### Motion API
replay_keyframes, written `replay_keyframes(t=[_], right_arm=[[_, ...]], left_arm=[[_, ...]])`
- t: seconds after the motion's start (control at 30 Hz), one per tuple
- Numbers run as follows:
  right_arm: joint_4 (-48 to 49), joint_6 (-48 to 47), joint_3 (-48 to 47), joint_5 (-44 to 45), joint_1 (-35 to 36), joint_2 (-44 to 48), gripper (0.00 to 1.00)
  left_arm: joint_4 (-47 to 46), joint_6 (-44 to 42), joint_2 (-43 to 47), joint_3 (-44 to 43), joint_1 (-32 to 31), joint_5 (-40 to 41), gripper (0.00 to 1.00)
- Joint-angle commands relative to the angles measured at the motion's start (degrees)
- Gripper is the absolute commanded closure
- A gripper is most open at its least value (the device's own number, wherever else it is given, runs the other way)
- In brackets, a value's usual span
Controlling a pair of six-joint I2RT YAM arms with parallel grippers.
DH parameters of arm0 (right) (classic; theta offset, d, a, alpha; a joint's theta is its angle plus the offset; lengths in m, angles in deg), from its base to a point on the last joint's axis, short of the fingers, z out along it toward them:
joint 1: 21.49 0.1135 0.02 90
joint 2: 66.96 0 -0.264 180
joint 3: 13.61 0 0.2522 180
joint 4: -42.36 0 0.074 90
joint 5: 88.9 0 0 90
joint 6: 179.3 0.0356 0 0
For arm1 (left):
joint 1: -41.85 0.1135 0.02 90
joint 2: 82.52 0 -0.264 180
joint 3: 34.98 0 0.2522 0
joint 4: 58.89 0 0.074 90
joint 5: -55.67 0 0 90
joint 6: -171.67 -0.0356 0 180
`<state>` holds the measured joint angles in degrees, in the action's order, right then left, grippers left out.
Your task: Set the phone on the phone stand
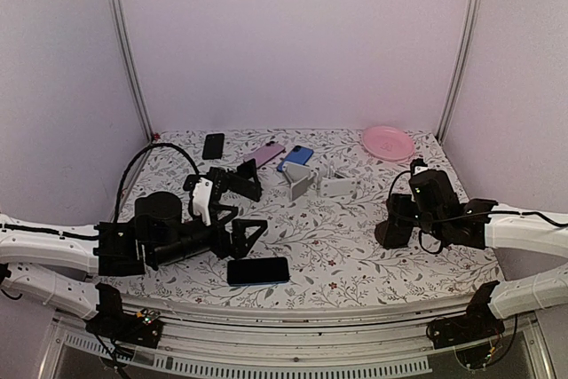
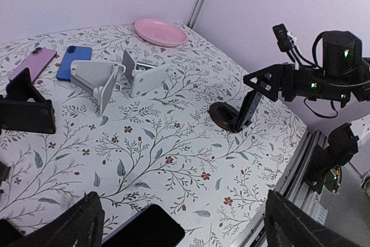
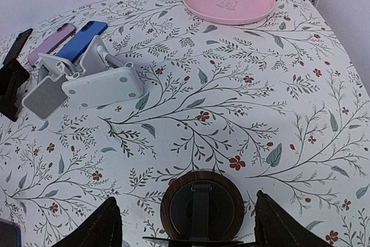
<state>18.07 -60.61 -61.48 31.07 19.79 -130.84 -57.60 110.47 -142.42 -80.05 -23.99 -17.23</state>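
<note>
Phone (image 1: pixel 258 270): dark, lay flat on the table (image 1: pixel 355 255) close to its near edge, a little left of the middle. Long axis ran parallel to that edge.

Left gripper (image 2: pixel 182 201): fingers spread wide, nothing between them. Hung above the table with the phone just on the near-edge side of it. Only the phone's end showed at the bottom of my left wrist view, between the fingers.

Right gripper (image 3: pixel 185 201): fingers apart, clamped on a stand. Hovered over the round dark stand (image 2: pixel 231 117) toward the right edge, fingers gripping its upright part.

Other items toward the far edge, untouched: two white stands (image 1: pixel 319 184), a black stand (image 1: pixel 240 182), three more phones (image 1: pixel 264 153) and a pink plate (image 1: pixel 388 142).

Judgement: left arm was much the nearer to the phone, right arm well apart from it. The pick should fall to the left, reaching down and back toward the near edge and closing across the short width. The round stand was probably the target.
</note>
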Motion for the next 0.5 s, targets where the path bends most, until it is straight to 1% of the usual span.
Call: replay_keyframes(t=[0.0, 0.07, 0.23, 0.47], right_arm=[[1.77, 2.50, 0.32, 1.01, -0.18, -0.17, 0.74], [1.07, 2.69, 0.00, 1.09, -0.23, -0.47, 0.73], [-0.23, 2.97, -1.31, 0.85, -0.18, -1.60, 0.66], [-0.34, 2.97, -2.18, -0.41, -0.21, -2.48, 0.46]], left_arm=[[0.25, 0.17, 0.82, 0.32, 0.80, -0.40, 0.03], [0.26, 0.19, 0.83, 0.41, 0.79, -0.32, 0.03], [0.08, 0.15, 0.79, 0.43, 0.76, -0.32, 0.03], [0.01, 0.29, 1.01, 0.81, 0.73, -0.40, 0.03]])
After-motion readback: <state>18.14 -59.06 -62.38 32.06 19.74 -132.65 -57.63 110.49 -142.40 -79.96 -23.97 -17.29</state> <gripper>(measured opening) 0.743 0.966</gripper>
